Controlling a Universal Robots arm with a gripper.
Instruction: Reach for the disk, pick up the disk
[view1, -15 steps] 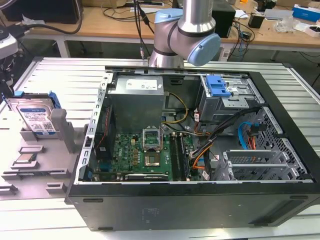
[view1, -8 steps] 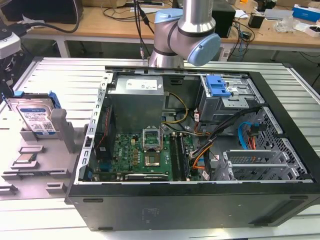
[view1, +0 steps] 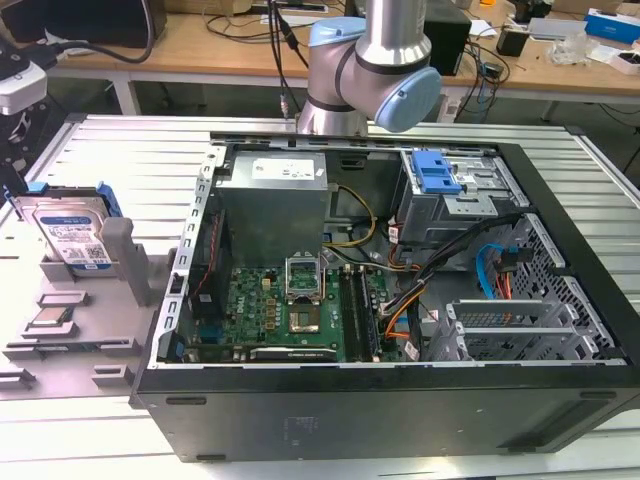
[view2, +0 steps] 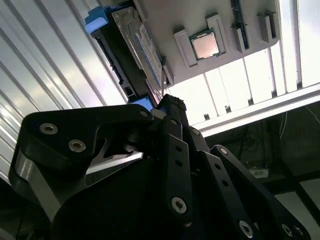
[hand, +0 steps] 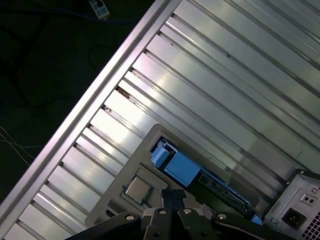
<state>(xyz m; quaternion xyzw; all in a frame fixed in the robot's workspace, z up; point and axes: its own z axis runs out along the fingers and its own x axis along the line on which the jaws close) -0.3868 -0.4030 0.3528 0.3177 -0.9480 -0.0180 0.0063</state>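
So the disk (view1: 72, 232) is standing on edge in a slot of the grey holder (view1: 95, 310) on the ribbed table. That's off to the exterior view's left of the open PC case (view1: 400, 410), and a processor chip (view1: 52, 320) is lying flat near it. In both wrist views the gripper (view2: 170, 102) (hand: 167, 196) has its fingers pinched together on nothing, clear of the disk.

Even light, perhaps overhead; glare on table slats (hand: 210, 75), dark wrist-view foregrounds.
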